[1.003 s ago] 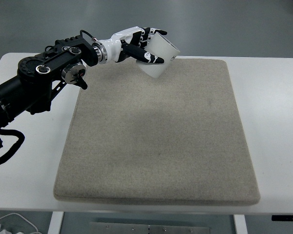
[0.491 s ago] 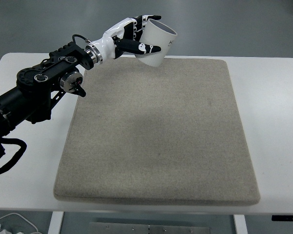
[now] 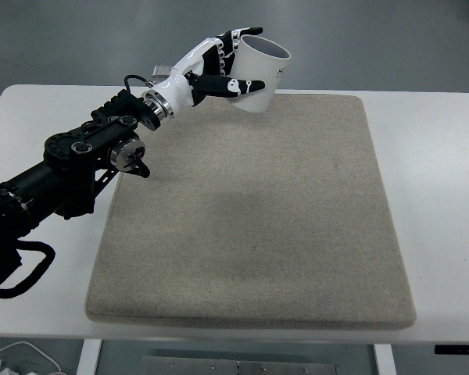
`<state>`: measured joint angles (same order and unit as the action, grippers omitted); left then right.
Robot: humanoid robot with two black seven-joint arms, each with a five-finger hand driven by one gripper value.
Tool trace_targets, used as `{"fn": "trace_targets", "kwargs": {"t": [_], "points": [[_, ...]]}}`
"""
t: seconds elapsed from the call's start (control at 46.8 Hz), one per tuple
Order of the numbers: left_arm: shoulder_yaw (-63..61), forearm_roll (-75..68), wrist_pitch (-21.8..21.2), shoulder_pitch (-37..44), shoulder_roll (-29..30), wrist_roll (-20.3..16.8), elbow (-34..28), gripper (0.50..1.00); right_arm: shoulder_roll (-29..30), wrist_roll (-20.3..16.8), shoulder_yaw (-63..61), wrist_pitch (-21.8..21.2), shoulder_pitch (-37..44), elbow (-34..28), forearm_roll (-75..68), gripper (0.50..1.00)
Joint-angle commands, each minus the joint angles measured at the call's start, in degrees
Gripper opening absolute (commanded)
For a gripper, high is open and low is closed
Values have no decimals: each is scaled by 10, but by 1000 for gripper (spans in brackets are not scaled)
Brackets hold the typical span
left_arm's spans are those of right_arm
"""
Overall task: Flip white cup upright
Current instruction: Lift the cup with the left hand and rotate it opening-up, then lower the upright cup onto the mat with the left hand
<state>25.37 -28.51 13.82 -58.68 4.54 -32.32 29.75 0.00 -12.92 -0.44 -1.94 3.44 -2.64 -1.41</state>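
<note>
One arm working: left hand (image 3: 219, 66) wrapped around white cup (image 3: 262, 69), held clear above the mat (image 3: 250, 211) at its 12 o'clock edge. Cup axis tilted, mouth up toward 1 o'clock; base needs lowering flat.
</note>
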Motion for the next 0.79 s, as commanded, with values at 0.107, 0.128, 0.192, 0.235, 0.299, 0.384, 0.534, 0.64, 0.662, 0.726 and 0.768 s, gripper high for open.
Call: {"fn": "trace_targets", "kwargs": {"t": [0.107,0.128,0.192,0.235,0.299,0.384,0.534,0.64,0.662,0.726,0.768], "points": [[-3,-6,-14,12,-2,-27,-17,500,0,0,0,0,0,0,0,930],[-3,-8,-18,14,-2,-27,-17,500,0,0,0,0,1,0,0,930],[-5,-19,-28,21,-2,-27,-17,500,0,0,0,0,0,0,0,928],[-9,-25,-35,25,-3,-27,-17,500,0,0,0,0,0,0,0,930],[-18,-35,-48,29,-7,-27,-17,500,0,0,0,0,0,0,0,930],[-30,-44,-67,36,-15,-27,-17,500,0,0,0,0,1,0,0,928],[-41,-51,-101,37,-19,-27,-17,500,0,0,0,0,0,0,0,928],[-42,-52,-128,38,-30,-27,-17,500,0,0,0,0,1,0,0,930],[-42,-52,-132,38,-30,-27,-17,500,0,0,0,0,1,0,0,928],[-41,-52,-139,38,-32,-27,-17,500,0,0,0,0,0,0,0,930],[-42,-52,-139,38,-35,-27,-17,500,0,0,0,0,0,0,0,930]]}}
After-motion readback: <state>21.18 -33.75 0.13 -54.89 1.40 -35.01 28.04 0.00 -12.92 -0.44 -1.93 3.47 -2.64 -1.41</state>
